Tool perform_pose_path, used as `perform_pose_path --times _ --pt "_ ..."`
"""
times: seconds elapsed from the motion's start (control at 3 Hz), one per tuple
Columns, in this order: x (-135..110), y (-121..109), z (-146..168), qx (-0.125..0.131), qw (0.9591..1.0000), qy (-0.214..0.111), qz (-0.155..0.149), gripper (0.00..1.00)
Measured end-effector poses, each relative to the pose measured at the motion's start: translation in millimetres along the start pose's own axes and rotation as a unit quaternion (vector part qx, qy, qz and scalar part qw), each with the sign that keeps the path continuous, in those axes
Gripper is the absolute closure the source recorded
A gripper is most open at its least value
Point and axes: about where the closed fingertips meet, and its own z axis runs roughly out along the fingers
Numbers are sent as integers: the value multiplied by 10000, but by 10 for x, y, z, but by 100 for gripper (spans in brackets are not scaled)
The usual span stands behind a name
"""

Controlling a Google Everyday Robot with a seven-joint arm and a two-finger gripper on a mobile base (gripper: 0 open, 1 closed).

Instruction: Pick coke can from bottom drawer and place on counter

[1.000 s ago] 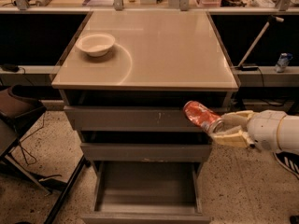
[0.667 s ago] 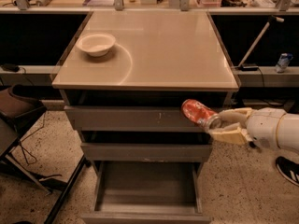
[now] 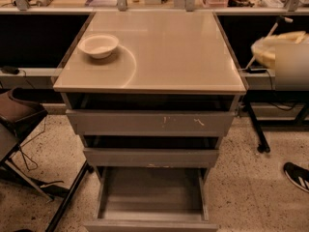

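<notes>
The bottom drawer (image 3: 152, 199) is pulled open, and only its bare grey inside shows. The two shallower drawers above it stand slightly open. The beige counter (image 3: 169, 52) carries a white bowl (image 3: 98, 45) at its back left, by a faint circular mark. My gripper (image 3: 264, 47) shows as a blurred pale shape at the right edge of the camera view, level with the counter top and just right of its right edge. The white arm (image 3: 292, 66) is behind it. The coke can is not in view.
A dark chair (image 3: 19, 115) and a black stand leg (image 3: 67, 197) are on the floor at the left. A person's shoe (image 3: 297, 175) is at the lower right. A black table leg with a caster (image 3: 258, 129) stands right of the cabinet. Cluttered benches run behind.
My gripper, which held the red can in front of the upper drawers at the right, has risen up and to the right to counter height. The can no longer shows.
</notes>
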Motion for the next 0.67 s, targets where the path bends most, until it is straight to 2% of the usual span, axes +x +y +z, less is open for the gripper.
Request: perform_pose_path --times 0.33,0.67 --pt "-244 -215 -91 199 9996 -171 -131 81" --pt "-243 -213 -90 198 9996 -170 -131 58"
